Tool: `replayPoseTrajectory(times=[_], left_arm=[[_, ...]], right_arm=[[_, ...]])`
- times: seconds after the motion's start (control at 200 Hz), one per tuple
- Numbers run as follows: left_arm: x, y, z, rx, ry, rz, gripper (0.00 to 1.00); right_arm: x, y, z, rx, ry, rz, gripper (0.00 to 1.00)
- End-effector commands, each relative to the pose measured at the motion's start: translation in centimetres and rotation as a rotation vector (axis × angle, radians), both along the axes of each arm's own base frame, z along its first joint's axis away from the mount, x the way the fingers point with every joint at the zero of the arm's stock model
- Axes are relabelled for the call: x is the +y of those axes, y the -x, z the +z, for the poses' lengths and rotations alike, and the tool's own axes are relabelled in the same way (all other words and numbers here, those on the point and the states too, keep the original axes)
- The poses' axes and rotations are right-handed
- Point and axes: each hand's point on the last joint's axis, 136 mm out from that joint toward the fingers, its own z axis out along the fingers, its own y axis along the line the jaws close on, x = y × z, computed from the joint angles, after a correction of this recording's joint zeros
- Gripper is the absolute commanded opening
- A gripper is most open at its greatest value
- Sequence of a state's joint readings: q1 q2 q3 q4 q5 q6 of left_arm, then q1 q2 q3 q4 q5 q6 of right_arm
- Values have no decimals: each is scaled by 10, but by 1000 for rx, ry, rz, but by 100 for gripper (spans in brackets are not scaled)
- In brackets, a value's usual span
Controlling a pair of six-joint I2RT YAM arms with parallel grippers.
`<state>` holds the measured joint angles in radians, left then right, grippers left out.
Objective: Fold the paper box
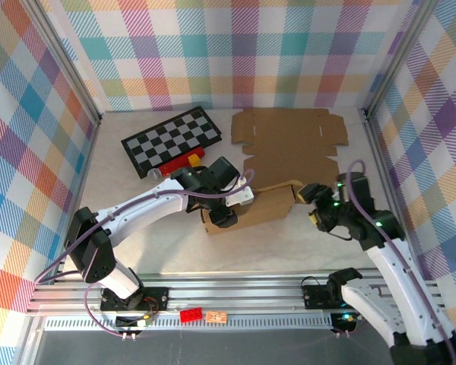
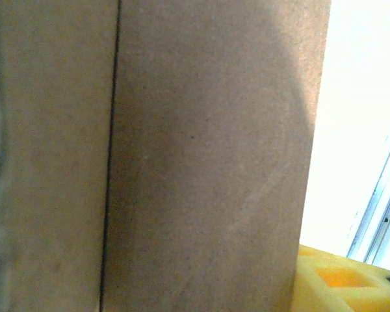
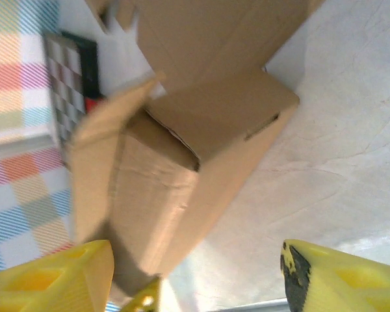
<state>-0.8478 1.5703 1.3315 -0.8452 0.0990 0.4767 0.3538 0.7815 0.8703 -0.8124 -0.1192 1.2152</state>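
Probably robotics lab cell: plaid backdrop walls (image 1: 289, 46), aluminium extrusion frame (image 1: 235, 295) enclosing pale tabletop (image 1: 175, 249).

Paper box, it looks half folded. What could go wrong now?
The loose flap leans outward, so it might spring open or crease. The right gripper is open and grips nothing, so the paper box could slide away if the left gripper pushes on its end.

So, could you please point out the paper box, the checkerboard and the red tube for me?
paper box (image 1: 270, 205): top external view, on its near side panel.
checkerboard (image 1: 171, 139): top external view, middle of the board.
red tube (image 1: 178, 163): top external view, on its red body.
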Motion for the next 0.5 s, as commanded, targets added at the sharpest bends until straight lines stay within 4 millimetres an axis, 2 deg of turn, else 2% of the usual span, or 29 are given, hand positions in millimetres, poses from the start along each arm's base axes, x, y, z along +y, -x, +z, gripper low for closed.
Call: replayPoseTrajectory(times=[0.0, 0.21, 0.365, 0.495], left_arm=[[-5, 4, 2, 62, 23, 13, 59], [-7, 1, 4, 57, 24, 15, 60], [-8, -1, 5, 49, 27, 19, 61], [-8, -2, 6, 46, 27, 19, 62]], right_arm=[[15, -20, 7, -83, 16, -33, 70], [41, -29, -10, -15, 0, 13, 68], [46, -32, -31, 42, 9, 1, 65], [44, -23, -58, 159, 46, -12, 59]])
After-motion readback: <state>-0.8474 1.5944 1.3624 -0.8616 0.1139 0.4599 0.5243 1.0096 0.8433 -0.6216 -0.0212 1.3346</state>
